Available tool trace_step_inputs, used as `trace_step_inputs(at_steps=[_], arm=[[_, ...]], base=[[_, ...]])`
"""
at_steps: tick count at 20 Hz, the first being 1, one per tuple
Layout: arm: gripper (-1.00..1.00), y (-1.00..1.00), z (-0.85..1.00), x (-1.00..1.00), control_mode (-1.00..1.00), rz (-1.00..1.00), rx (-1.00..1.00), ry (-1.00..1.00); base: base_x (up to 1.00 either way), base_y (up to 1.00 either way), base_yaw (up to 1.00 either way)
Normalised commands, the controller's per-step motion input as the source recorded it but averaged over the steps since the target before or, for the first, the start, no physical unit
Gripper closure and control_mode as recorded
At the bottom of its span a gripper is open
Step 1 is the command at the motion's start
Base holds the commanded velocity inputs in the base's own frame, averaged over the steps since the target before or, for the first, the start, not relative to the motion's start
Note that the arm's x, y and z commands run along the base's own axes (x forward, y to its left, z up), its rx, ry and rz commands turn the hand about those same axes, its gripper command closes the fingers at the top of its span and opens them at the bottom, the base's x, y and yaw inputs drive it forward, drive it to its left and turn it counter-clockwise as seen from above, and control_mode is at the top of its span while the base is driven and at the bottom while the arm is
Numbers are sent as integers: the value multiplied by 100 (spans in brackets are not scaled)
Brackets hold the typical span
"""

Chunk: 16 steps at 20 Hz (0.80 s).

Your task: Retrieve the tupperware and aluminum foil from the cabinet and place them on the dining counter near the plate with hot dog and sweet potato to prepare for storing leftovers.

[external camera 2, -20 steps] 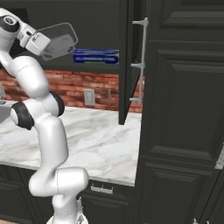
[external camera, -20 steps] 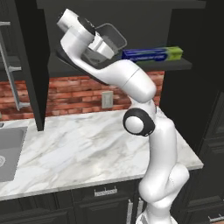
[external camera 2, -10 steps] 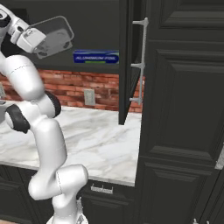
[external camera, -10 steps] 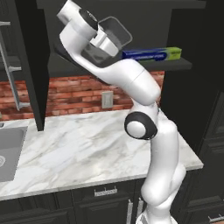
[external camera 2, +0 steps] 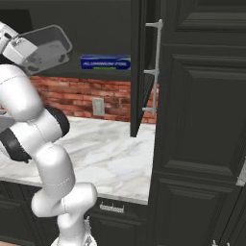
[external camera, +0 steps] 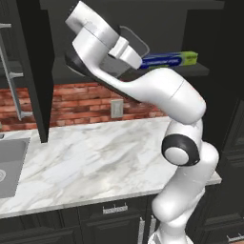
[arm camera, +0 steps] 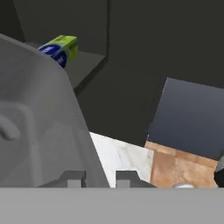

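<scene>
My gripper (external camera: 127, 51) is shut on the rim of the tupperware (external camera: 137, 44), a translucent grey container held tilted in front of the open cabinet's shelf (external camera: 196, 71). From the right the tupperware (external camera 2: 47, 47) hangs left of the aluminum foil (external camera 2: 104, 62). The blue aluminum foil (external camera: 169, 59) box with its green end lies on the shelf, to the right of the hand. In the hand view the tupperware (arm camera: 35, 127) looms at left above the gripper (arm camera: 99, 177), with the aluminum foil (arm camera: 59, 49) behind it. Plate, hot dog and sweet potato are out of view.
A marble counter (external camera: 95, 162) runs below, with a sink (external camera: 8, 167) at its left end and an outlet (external camera: 116, 108) on the brick wall. Open cabinet doors (external camera: 33, 71) (external camera 2: 139, 67) flank the shelf; one carries a silver bar handle (external camera 2: 156, 67). Tall dark panelling (external camera 2: 202, 120) stands to the right.
The arm has swung its elbow out and rolled the hand, carrying the tupperware slightly away from the shelf and tilting it more. The foil box has stayed put.
</scene>
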Motion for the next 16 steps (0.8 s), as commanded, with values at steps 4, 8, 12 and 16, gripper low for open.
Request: trace_step_inputs(at_steps=[4, 8, 12, 16], arm=[[100, -1, 0, -100, -100, -11, -1, 17], [100, -52, -1, -100, -100, -26, 0, 7], [100, -61, -40, -95, -100, -6, -1, 27], [100, -39, -65, -61, -100, 6, -5, 41]], base=[[0, 0, 0], [0, 0, 0], [0, 0, 0], [0, 0, 0]])
